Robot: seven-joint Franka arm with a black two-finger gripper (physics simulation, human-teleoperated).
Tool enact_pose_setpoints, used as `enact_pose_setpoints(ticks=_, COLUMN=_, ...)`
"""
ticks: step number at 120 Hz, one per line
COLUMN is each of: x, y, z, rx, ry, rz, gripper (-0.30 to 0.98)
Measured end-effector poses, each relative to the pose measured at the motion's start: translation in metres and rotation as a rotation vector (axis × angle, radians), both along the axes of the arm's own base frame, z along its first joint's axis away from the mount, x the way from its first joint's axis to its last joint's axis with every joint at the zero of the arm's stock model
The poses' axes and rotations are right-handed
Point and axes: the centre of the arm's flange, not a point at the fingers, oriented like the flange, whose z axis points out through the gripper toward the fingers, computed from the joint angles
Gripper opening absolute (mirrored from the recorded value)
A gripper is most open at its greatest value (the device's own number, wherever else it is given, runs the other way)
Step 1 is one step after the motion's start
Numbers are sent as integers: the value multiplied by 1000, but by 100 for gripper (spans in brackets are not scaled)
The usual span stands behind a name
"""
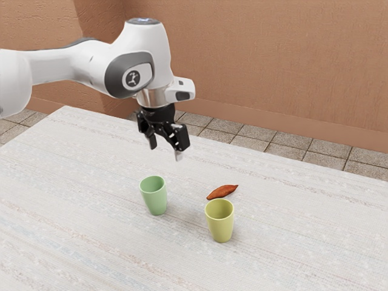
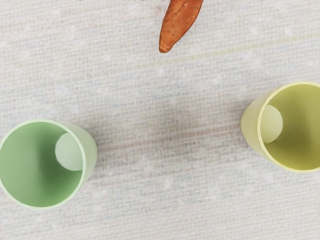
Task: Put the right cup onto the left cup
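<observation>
My gripper point(image 1: 165, 153) hangs well above the table, its two fingers spread apart with nothing between them. A green cup point(image 1: 155, 197) stands upright below it, in the exterior view's middle-left. Farther to the exterior view's right, a yellow cup point(image 1: 220, 223) also stands upright, apart from the green one. From above, in the wrist view, the green cup point(image 2: 88, 150) and the yellow cup point(image 2: 254, 122) show their hollow insides, with a stretch of tabletop between them.
A reddish-brown sweet potato point(image 1: 222, 192) lies close behind the yellow cup; its tip end point(image 2: 179, 25) appears in the wrist view. The pale, cloth-patterned table point(image 1: 91, 242) extends around the cups, and a brown wall rises behind it.
</observation>
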Motion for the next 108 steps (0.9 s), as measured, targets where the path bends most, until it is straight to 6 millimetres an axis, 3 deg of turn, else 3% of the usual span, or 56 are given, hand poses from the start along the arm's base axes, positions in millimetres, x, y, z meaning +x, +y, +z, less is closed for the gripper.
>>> enact_pose_setpoints(ticks=17, x=9, y=6, z=-17, rx=-19, ry=5, rz=36, gripper=68)
enact_pose_setpoints(ticks=33, x=11, y=-8, z=-38, rx=-30, ry=14, rz=34, gripper=68)
enact_pose_setpoints(ticks=71, x=14, y=-36, z=-64, rx=-46, ry=24, rz=41, gripper=66)
enact_pose_setpoints(ticks=108, x=3, y=-61, z=-101, rx=-49, ry=85, rz=60, gripper=62)
